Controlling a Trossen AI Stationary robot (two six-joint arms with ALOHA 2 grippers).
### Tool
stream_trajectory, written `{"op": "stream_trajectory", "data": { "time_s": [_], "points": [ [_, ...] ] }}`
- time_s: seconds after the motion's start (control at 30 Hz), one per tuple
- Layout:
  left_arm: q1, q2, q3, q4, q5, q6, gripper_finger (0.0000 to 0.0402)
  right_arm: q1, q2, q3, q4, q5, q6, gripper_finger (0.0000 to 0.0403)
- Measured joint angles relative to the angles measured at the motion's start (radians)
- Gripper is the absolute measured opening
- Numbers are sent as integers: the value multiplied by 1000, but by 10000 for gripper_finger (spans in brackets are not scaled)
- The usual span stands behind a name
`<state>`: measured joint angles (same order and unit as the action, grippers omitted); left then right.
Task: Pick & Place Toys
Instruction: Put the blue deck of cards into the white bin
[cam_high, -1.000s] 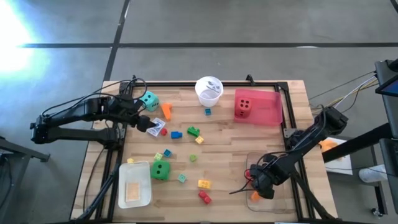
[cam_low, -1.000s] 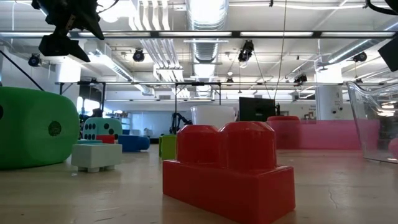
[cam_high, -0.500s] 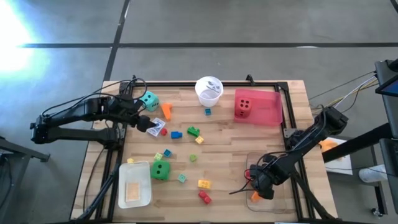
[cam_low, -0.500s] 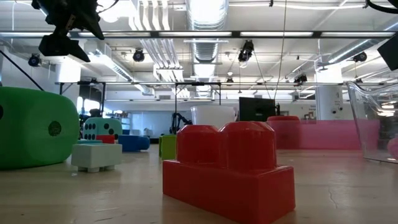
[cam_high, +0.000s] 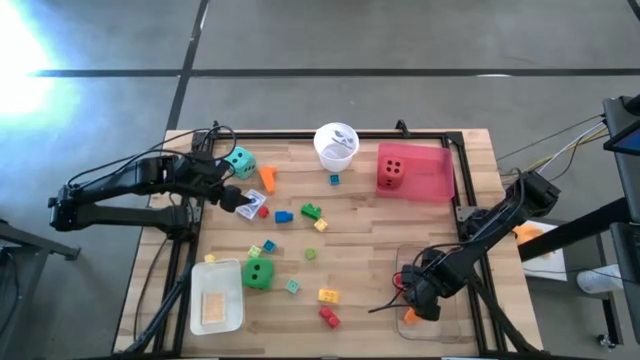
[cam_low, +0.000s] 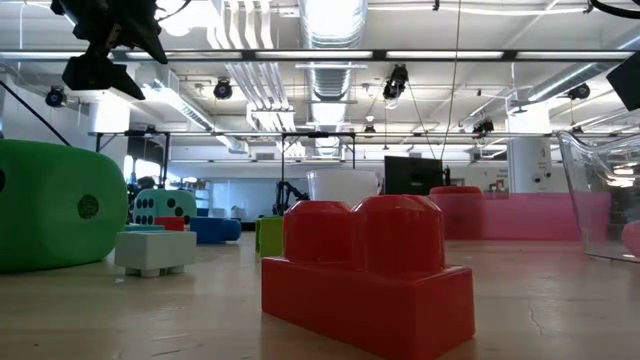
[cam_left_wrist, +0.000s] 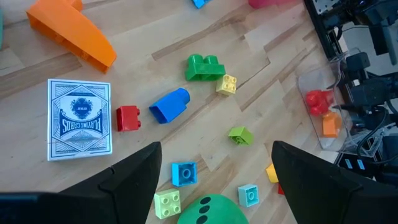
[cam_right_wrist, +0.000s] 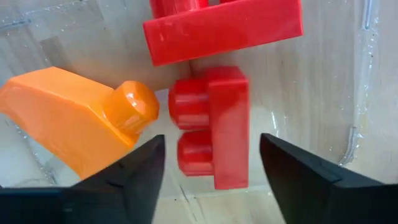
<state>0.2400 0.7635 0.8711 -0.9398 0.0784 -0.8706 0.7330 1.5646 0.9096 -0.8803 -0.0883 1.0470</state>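
High view: wooden table (cam_high: 380, 235) with toys scattered mid-board. Clear tray (cam_high: 420, 322) at the right corner serves as the drop point — the right gripper (cam_right_wrist: 208, 168) hovers inside, fingers spread, over a released red brick (cam_right_wrist: 214, 127) beside an orange piece (cam_right_wrist: 74, 124). Left gripper (cam_left_wrist: 214, 171), wide and empty, waits above the card deck (cam_left_wrist: 79, 118) and blue brick (cam_left_wrist: 169, 104).

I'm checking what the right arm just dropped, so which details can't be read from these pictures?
- Clear tray, high view: the right pincer hangs over it and covers most bricks inside.
- Upper red brick, right wrist view: cut off by the picture's edge.
- White cup, high view: contents too small to identify.
- Green die, low view: cut off by the picture's edge.
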Motion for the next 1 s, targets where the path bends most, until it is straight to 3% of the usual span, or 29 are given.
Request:
{"op": "stream_trajectory", "data": {
  "time_s": [0.23, 0.53, 0.87, 1.0],
  "points": [
    [0, 0, 0, 0, 0, 0, 307, 0, 0, 0, -2, -1, 16, 314],
    [0, 0, 0, -1, 0, 0, 307, 0, -12, 11, -3, -49, 102, 324],
    [0, 65, 0, -4, 1, 37, 307, 17, -27, 185, -107, -35, 155, 324],
    [0, 129, 0, -3, 30, 53, 307, 19, -27, 302, -172, 35, 205, 324]
  ]
}}
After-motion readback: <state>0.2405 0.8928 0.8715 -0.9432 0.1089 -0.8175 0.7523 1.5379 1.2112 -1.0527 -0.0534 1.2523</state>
